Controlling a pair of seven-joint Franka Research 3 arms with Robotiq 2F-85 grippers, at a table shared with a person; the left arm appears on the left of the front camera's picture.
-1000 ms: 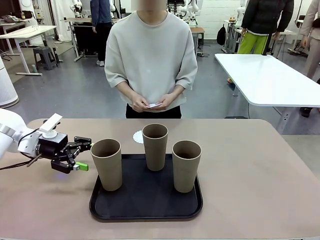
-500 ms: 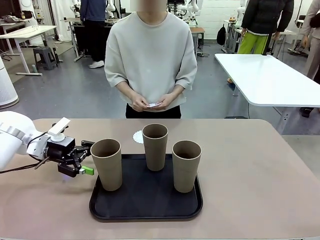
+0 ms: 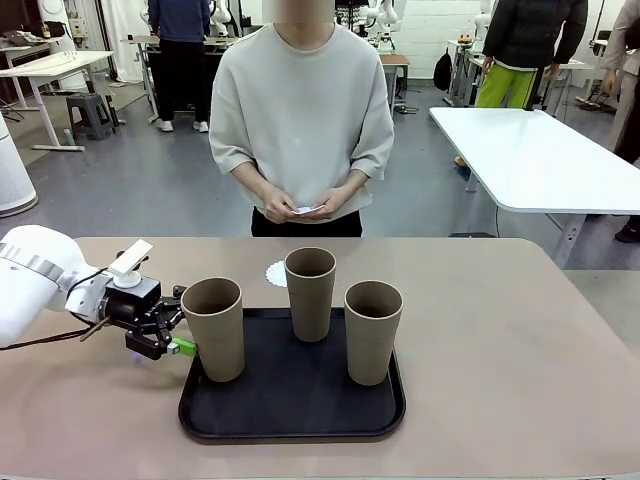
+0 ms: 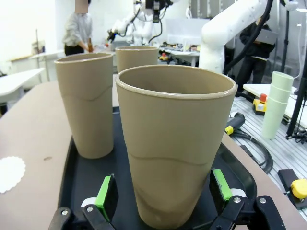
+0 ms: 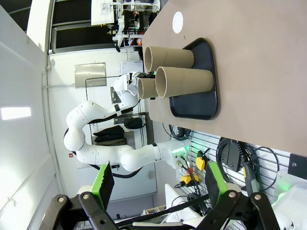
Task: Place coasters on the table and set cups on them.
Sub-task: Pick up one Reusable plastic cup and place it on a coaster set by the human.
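Three tan cups stand on the black tray: a left cup, a middle cup and a right cup. My left gripper is open at the left cup's lower side. In the left wrist view that cup appears between the green pads, with small gaps on both sides. One white lacy coaster lies on the beige table behind the tray. The person holds more coasters in both hands. My right gripper hangs open, far from the table.
The tray takes up the middle of the table, and bare tabletop lies to its left and right. The person stands at the far edge. A white table stands behind on the right. In the right wrist view the tray and cups appear sideways.
My left gripper has moved right, from beside the tray up to the left cup, and its open fingers now stand at the cup's left edge. The cups and the person's hands have not moved.
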